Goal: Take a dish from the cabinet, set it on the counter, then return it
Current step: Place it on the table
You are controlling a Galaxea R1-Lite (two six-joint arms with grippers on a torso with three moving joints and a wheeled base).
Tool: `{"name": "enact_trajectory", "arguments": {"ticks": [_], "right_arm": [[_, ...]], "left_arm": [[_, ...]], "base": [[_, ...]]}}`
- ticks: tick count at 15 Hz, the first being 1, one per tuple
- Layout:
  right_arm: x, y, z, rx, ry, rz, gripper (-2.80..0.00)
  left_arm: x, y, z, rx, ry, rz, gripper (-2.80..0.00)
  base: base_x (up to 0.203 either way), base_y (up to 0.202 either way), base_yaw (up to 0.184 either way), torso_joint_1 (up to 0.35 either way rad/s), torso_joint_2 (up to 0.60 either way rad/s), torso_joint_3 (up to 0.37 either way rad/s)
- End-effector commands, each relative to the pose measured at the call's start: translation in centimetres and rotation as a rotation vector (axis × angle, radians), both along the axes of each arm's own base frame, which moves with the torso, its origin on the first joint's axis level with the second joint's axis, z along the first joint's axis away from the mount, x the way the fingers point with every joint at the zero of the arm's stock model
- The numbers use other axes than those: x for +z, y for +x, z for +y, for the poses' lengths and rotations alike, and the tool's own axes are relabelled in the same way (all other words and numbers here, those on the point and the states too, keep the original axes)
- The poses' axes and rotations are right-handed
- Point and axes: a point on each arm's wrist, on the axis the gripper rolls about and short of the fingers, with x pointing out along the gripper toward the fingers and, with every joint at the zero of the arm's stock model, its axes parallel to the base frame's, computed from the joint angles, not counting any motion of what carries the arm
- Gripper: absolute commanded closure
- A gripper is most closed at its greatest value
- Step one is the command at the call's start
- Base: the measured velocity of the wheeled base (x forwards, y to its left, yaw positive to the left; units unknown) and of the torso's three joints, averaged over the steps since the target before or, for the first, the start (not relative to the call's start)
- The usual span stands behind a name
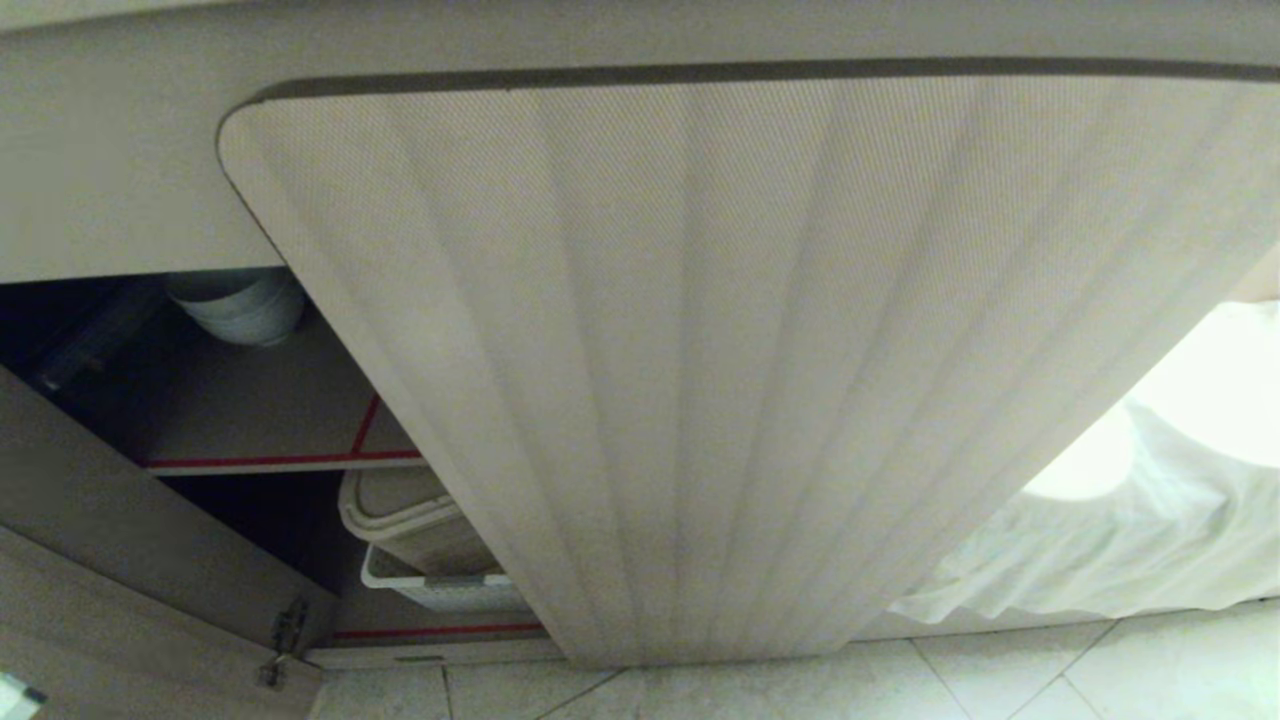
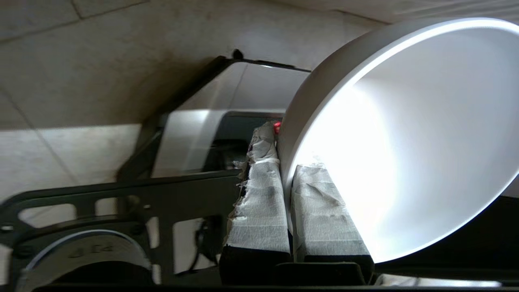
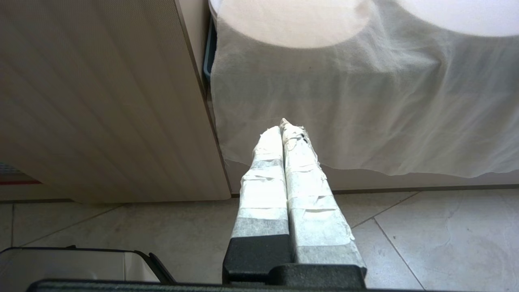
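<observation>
Left claw (image 2: 286, 190) is clamped on the white bowl (image 2: 405, 138) — one taped finger (image 2: 259, 211) outside the wall, the other inside, rim pinched between them. Bowl's tipped on its side in the left wrist view, its hollow bright w/ light, floor tiles (image 2: 81, 81) and part of the robot's dark frame behind it. Bowl doesn't show in the head view, and only a bit of the left arm does, at the bottom-left corner.

Head view: ribbed cabinet door (image 1: 740, 350) swung open, filling most of the shot. Left of it, the cabinet (image 1: 250, 400) interior — stacked bowls (image 1: 240, 305) at the back of the upper shelf, red tape (image 1: 280, 461) along the shelf edge, a beige bin (image 1: 410, 525) and a white basket (image 1: 440, 590) on the shelf below.

Right claw (image 3: 284, 125) idle, fingers pressed together, nothing in them, low over the floor, pointing at a white cloth (image 3: 365, 113) hanging just beside the door.
</observation>
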Motion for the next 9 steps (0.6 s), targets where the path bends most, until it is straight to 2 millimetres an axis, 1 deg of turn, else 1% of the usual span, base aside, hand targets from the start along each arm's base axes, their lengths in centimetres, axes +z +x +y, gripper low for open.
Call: {"name": "enact_trajectory", "arguments": {"ticks": [1,7,9], "right_arm": [[0.0,0.0,0.0,-0.001,0.000,0.000,0.00],[0.0,0.0,0.0,-0.001,0.000,0.000,0.00],[0.0,0.0,0.0,-0.001,0.000,0.000,0.00]], "left_arm": [[-0.1,0.3,-0.1,-0.006,0.033,0.021,0.00],[-0.1,0.8,-0.2,-0.097,0.160,0.051,0.00],[0.1,1.6,-0.4,-0.106,0.191,0.070,0.00]], "base": [[0.000,0.000,0.000,0.000,0.00,0.000],[0.000,0.000,0.000,0.000,0.00,0.000],[0.000,0.000,0.000,0.000,0.00,0.000]]}}
